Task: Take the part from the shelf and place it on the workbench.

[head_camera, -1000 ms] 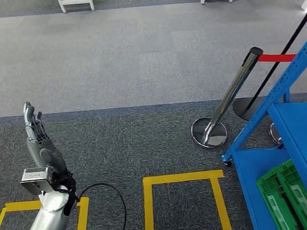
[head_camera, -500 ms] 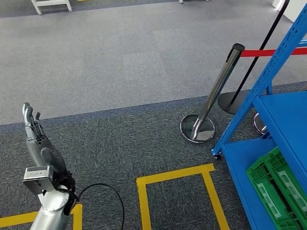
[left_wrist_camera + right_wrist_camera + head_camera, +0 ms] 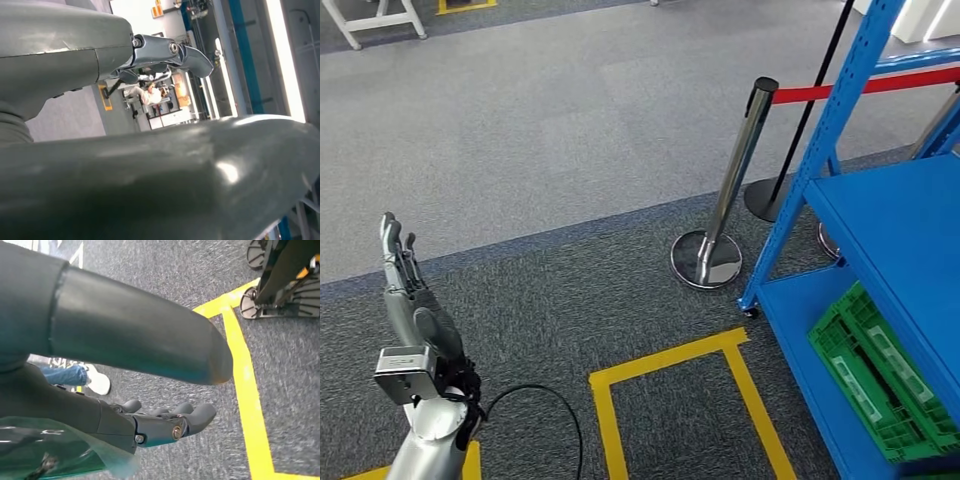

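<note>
A blue metal shelf (image 3: 893, 230) stands at the right of the head view, with green plastic crates (image 3: 882, 375) on its lowest level. I cannot make out a separate part on it. My left hand (image 3: 407, 300) is raised at the lower left, far from the shelf, with its fingers straight and apart and nothing in it. The left wrist view shows that hand's thumb (image 3: 151, 170) up close. In the right wrist view, my right hand (image 3: 151, 425) hangs over the carpet with its fingers stretched out, holding nothing.
A chrome stanchion (image 3: 731, 180) with a red belt (image 3: 841, 90) stands just left of the shelf's corner post. Yellow tape (image 3: 663, 355) marks a square on the dark carpet. A black cable (image 3: 539, 400) loops beside my left arm. A person's shoe (image 3: 98, 382) is on the floor nearby.
The camera has turned: the shelf, stanchion and yellow square have slid left and more of the shelf shows. My left hand keeps the same raised, spread pose.
</note>
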### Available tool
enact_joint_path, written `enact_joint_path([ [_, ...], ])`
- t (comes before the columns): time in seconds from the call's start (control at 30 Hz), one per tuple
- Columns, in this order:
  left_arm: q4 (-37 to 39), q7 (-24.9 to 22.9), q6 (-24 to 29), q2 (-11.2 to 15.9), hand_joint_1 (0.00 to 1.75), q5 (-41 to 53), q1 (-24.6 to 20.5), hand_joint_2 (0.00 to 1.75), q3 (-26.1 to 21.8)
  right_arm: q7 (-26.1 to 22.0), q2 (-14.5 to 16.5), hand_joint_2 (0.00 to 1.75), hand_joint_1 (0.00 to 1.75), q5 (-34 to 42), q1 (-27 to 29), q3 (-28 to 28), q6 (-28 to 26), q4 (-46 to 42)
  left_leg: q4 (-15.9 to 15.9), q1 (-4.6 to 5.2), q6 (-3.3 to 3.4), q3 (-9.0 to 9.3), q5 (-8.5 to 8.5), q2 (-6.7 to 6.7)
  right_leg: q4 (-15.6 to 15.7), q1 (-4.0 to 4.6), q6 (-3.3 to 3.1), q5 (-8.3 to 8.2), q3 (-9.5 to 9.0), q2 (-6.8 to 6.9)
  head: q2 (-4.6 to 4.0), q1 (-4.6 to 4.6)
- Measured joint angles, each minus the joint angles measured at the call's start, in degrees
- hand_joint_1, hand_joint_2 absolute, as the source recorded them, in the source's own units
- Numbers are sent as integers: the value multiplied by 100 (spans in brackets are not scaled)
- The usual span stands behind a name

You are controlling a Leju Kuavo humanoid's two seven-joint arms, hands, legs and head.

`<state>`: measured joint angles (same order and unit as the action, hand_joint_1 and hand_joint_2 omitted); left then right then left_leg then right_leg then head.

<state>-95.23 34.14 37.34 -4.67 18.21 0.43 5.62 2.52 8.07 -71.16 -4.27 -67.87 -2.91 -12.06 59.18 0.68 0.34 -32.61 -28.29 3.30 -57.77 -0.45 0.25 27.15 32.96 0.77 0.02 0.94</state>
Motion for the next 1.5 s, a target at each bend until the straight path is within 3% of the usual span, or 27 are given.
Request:
enact_joint_path([
  [0.1, 9, -1, -3, 6, 0, 2, -3, 0, 3, 15, 0, 0, 0, -1, -11, 0, 3, 0, 994, -44, -75, -416, -538, -225, 10, -11, -60, -20, 2, -117, 0, 36],
  [0.17, 28, -2, -11, 8, 0, 2, 3, 0, 5, 39, 0, 0, 0, -3, -11, 0, 3, 0, 1535, -57, -82, -660, -686, -257, 8, -4, -69, -24, 4, -218, 0, 38],
  [0.2, 38, -2, -15, 8, 0, 2, 3, 0, 7, 52, 0, 0, 0, -5, -11, 0, 3, 0, 1492, -58, -73, -641, -591, -263, 6, -3, -69, -26, 0, -274, 0, 39],
  [0.23, 44, -2, -17, 8, 0, 3, 1, 0, 8, 63, 0, 0, 0, -6, -10, 0, 4, 0, 1224, -58, -56, -516, -402, -284, 5, -3, -67, -27, -8, -331, 0, 39],
  [0.3, 49, -3, -20, 9, 0, 5, -9, 0, 9, 72, 3, 0, 0, -10, -12, 0, 12, 0, 404, -62, -6, -137, -12, -475, -1, -4, -47, -35, -9, -435, 0, 37],
  [0.37, 51, -11, -26, 11, 0, 13, -20, 0, 11, 79, 7, 0, 0, -15, -21, 0, 19, 0, -84, -57, 25, 65, 121, -652, -10, -17, 6, -55, 36, -524, 0, 35],
  [0.4, 52, -18, -29, 13, 0, 16, -24, 0, 15, 84, 9, 0, 0, -18, -23, 0, 20, 0, -127, -48, 34, 73, 104, -664, -7, -28, 43, -71, 62, -566, 0, 34],
  [0.47, 55, -28, -32, 13, 0, 20, -39, 0, 24, 91, 9, 0, 0, -24, -11, 0, 20, 0, -179, -45, 76, 77, 134, -577, -10, -48, 114, -76, 108, -594, 0, 32],
  [0.5, 55, -28, -33, 11, 0, 22, -48, 0, 27, 93, 9, 0, 0, -27, -5, 0, 20, 0, -212, -53, 108, 88, 156, -525, -83, -43, 137, -18, 160, -518, 0, 24],
  [0.53, 55, -28, -34, 9, 0, 25, -54, 0, 29, 95, 9, 0, 0, -30, -6, 0, 20, 0, -245, -63, 139, 96, 177, -469, -263, -35, 155, 100, 259, -409, 0, 13],
  [0.6, 60, -28, -37, 5, 0, 30, -51, 0, 29, 99, 9, 0, 0, -32, -18, 1, 26, 0, -264, -61, 169, 95, 189, -355, -958, -26, 185, 469, 601, -188, 0, -3],
  [0.63, 66, -28, -38, 6, 0, 31, -47, 0, 29, 99, 9, 0, 0, -32, -22, 2, 31, 0, -262, -55, 174, 90, 188, -295, -1331, -28, 203, 618, 775, -148, 0, -4],
  [0.67, 73, -28, -42, 6, 0, 31, -45, 0, 29, 101, 9, 0, 0, -33, -21, 2, 35, 0, -260, -51, 175, 87, 187, -237, -1574, -30, 218, 683, 884, -129, 0, -3],
  [0.7, 80, -29, -45, 6, 0, 31, -44, 0, 30, 103, 8, 0, 0, -33, -18, 1, 37, 0, -258, -50, 174, 86, 185, -185, -1595, -32, 229, 634, 882, -117, 0, -3],
  [0.73, 86, -30, -47, 6, 0, 31, -44, 0, 30, 105, 8, 0, 0, -33, -13, 1, 37, 0, -255, -51, 169, 88, 181, -137, -1381, -32, 233, 490, 760, -94, 0, -4],
  [0.8, 90, -31, -49, 7, 0, 31, -45, 0, 29, 109, 4, 0, 0, -33, -15, 0, 34, 0, -237, -44, 137, 92, 160, -59, -564, -21, 224, 158, 310, 47, 0, -8],
  [0.87, 90, -33, -49, 8, 0, 31, -47, 0, 28, 110, 3, 0, 0, -33, -28, 0, 34, 0, -207, -15, 85, 92, 136, -2, -39, -8, 162, 27, 8, 147, 0, 2],
  [0.97, 90, -35, -54, 9, 0, 33, -52, 0, 31, 131, 4, 0, 0, -33, -25, 0, 36, 0, -181, -8, 15, 97, 114, 58, 19, -2, 48, 16, -23, 69, 0, 12],
  [1.03, 90, -37, -61, 14, 0, 33, -54, 0, 33, 150, 6, 0, 0, -32, -26, 0, 35, 0, 37, -33, -46, 15, -56, -58, 30, -18, -13, -8, -25, -1, 0, 24],
  [1.13, 95, -61, -68, 39, 0, 33, -43, 0, 32, 160, 7, 0, 0, -31, -38, 0, 32, 0, 1156, -63, -103, -481, -613, -245, 29, -20, -64, -24, -13, -126, 0, 42],
  [1.17, 99, -71, -69, 45, 0, 32, -39, 0, 32, 161, 7, 0, 0, -31, -37, -1, 31, 0, 1464, -66, -104, -626, -702, -255, 28, -16, -68, -25, -11, -176, 0, 42],
  [1.2, 104, -78, -72, 47, 0, 32, -36, 0, 32, 162, 7, 0, 0, -31, -36, -1, 30, 0, 1567, -67, -98, -681, -672, -259, 26, -13, -69, -26, -14, -230, 0, 42],
  [1.23, 108, -82, -74, 48, 0, 31, -35, 0, 32, 163, 7, 0, 0, -31, -35, -2, 29, 0, 1433, -67, -82, -625, -531, -269, 26, -12, -69, -26, -21, -284, 0, 43],
  [1.33, 111, -87, -79, 54, 0, 32, -43, 0, 33, 168, 19, 0, 0, -31, -38, -2, 35, 0, 252, -68, -1, -103, 61, -498, 18, -11, -50, -28, -33, -447, 0, 42],
  [1.4, 111, -89, -82, 56, 0, 33, -49, 0, 34, 170, 29, 0, 0, -31, -41, -2, 37, 0, -128, -58, 28, 52, 144, -616, 13, -19, 6, -42, 5, -531, 0, 39],
  [1.47, 111, -89, -87, 56, 0, 33, -57, 0, 34, 172, 31, 0, 0, -31, -30, -3, 37, 0, -176, -55, 56, 59, 152, -558, 19, -35, 80, -57, 54, -587, 0, 39],
  [1.5, 111, -89, -90, 55, 0, 34, -65, 0, 34, 173, 30, 0, 0, -31, -20, -4, 37, 0, -208, -63, 81, 67, 170, -513, -16, -34, 108, -24, 89, -539, 0, 36],
])
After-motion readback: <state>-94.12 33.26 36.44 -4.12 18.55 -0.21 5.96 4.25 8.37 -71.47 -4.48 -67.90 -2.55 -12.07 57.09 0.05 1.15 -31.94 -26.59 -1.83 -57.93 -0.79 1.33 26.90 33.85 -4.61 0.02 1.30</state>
